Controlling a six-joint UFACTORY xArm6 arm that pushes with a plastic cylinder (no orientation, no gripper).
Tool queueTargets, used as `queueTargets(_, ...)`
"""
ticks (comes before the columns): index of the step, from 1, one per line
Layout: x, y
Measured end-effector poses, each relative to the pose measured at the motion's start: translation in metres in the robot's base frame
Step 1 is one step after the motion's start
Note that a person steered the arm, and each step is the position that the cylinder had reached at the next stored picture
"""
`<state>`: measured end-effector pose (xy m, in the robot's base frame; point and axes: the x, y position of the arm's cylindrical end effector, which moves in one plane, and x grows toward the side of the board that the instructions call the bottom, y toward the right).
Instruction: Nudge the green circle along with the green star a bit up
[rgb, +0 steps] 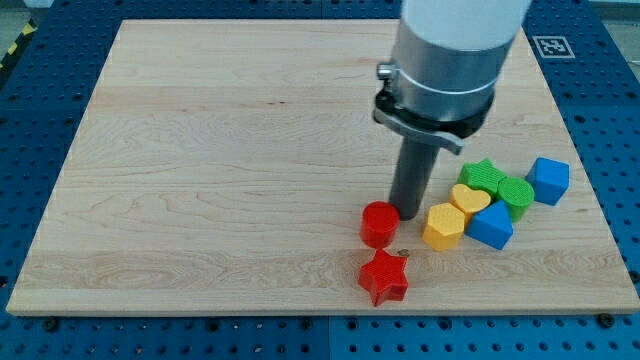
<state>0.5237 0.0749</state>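
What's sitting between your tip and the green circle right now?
In the camera view, the yellow heart lies between my tip and the green circle, with the yellow hexagon just below that line. The green star sits above it.

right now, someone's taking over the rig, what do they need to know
My tip is down on the board, just right of the red cylinder and left of the cluster. 
The green star and green circle sit side by side at the cluster's top, hemmed by the yellow heart, yellow hexagon and two blue blocks. 
Done: no contact with the greens. 
Left: get below them and push up.
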Motion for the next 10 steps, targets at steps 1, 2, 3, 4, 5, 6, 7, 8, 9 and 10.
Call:
queueTargets(1,0.000,-0.027)
queueTargets(2,0.000,-0.044)
queueTargets(3,-0.031,-0.046)
queueTargets(4,-0.082,-0.039)
queueTargets(5,-0.126,0.025)
queueTargets(6,-0.127,0.131)
queueTargets(7,-0.117,0.249)
queueTargets(8,-0.099,0.270)
queueTargets(9,-0.019,0.267)
queueTargets(10,0.021,0.259)
